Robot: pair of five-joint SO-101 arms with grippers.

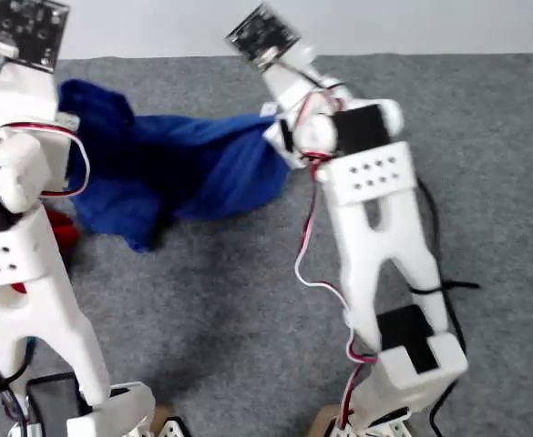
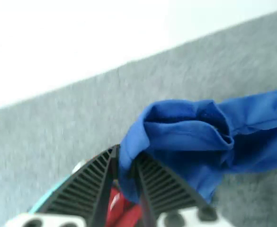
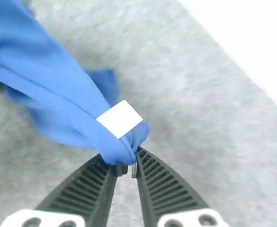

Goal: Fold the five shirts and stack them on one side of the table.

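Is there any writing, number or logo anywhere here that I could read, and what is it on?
No text can be read here.
White tag on the blue shirt, just above the right gripper: blank on the side that shows.
Left arm's circuit board: any markings are too small to read.
Right arm's circuit board: any markings are too small to read.

Shirt hangs over the far side of the table, strung between the two arms. Left gripper at its left end, clamped on a fold; right gripper at its right end, pinching the edge just beside the label. The bulk hangs in the air nearer the left arm
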